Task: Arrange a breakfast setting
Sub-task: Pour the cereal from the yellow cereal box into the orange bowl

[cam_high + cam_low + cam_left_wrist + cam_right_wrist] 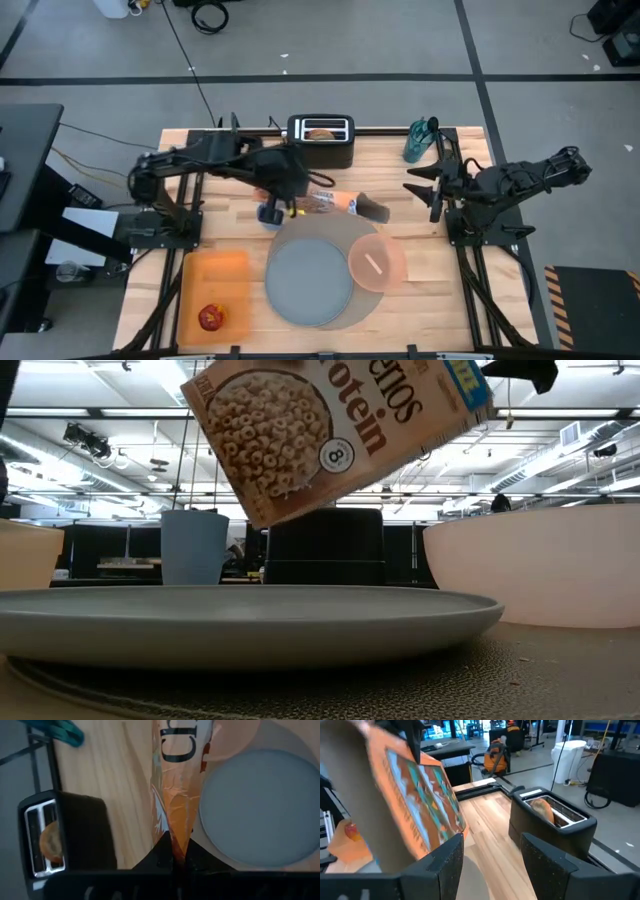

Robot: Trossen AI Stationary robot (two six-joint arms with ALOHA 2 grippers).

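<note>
Cereal box (335, 203), seen from above, hangs tilted beyond the pink bowl (376, 263), my left gripper (291, 193) pinching its top edge. At table level it hovers over the plate (250, 622). My right gripper (487, 865) waits open nearby. I'd tip slowly toward the bowl.

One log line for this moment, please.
left end effector: shut on orange cereal box | above grey mat | right end effector: open, idle

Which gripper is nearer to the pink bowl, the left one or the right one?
Right. The left gripper, shut on the cereal box, hangs behind and well to the left of the pink bowl. The right gripper waits open nearer to it, toward the table's right edge.
</note>
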